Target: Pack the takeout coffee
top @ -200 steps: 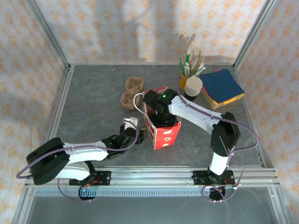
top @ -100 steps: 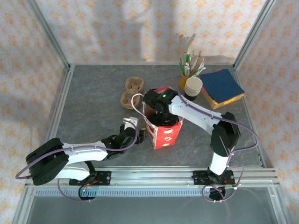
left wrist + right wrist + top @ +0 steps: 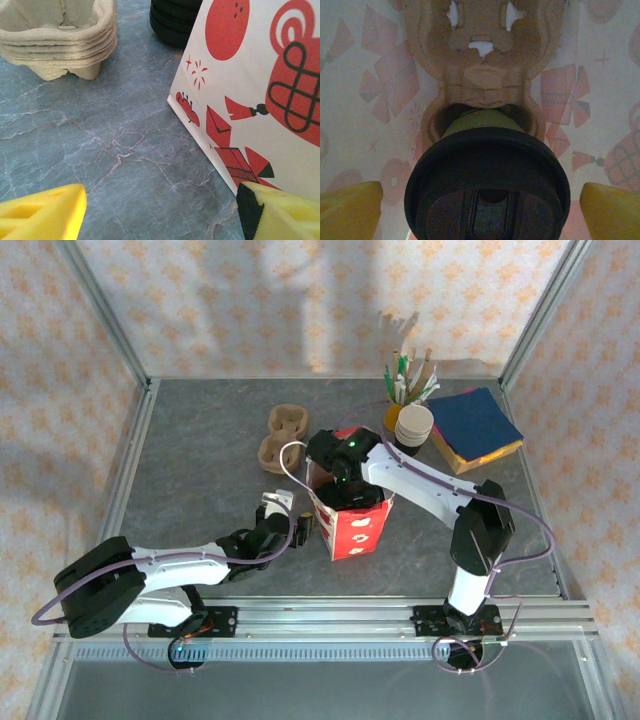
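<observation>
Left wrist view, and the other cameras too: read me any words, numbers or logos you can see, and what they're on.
No readable words, numbers or brand names.
On the paper bag: only red drawings (knot, ball, sparks, fan-like shapes), no lettering.
On the takeout coffee: the lid has moulded shapes, too dark to read.

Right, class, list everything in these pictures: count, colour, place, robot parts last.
bag: one, white with red prints, table centre
coffee: one, green with black lid, in the bag's carrier
carrier: one, brown, inside the bag
carrier stack: one, brown, behind the bag, left
lids: one stack, black, behind the bag
cups: one stack, cream, back right
pot: one, yellow, holding stirrers, behind the cups
flat stack: one, blue over yellow, far right
table: one, grey
left arm: one, black and white, jaws open beside the bag
right arm: one, black and white, in the bag, jaws open either side of the coffee
</observation>
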Tool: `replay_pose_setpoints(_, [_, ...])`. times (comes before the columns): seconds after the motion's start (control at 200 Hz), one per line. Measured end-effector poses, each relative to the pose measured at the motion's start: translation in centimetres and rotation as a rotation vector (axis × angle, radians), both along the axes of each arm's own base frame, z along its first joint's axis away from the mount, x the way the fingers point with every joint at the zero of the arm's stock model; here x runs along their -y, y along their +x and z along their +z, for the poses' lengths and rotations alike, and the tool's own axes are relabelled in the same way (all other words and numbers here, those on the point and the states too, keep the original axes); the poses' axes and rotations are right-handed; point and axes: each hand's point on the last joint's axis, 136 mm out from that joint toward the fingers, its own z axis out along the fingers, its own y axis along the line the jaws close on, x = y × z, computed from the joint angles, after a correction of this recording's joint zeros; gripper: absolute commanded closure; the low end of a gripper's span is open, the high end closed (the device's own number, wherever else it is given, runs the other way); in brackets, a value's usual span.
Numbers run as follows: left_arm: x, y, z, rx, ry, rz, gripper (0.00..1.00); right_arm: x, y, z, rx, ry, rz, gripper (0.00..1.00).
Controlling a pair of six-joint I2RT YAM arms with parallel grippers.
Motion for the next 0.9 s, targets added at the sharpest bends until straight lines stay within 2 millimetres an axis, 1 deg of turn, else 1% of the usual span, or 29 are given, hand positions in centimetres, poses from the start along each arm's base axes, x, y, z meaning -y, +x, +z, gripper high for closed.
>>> replay_pose_setpoints(0.901, [0.12,-0.02,-0.05,-0.001,0.003,-0.003,0.19,-0.14,0.3,0.29,0.013,0.002,0.004,0.0])
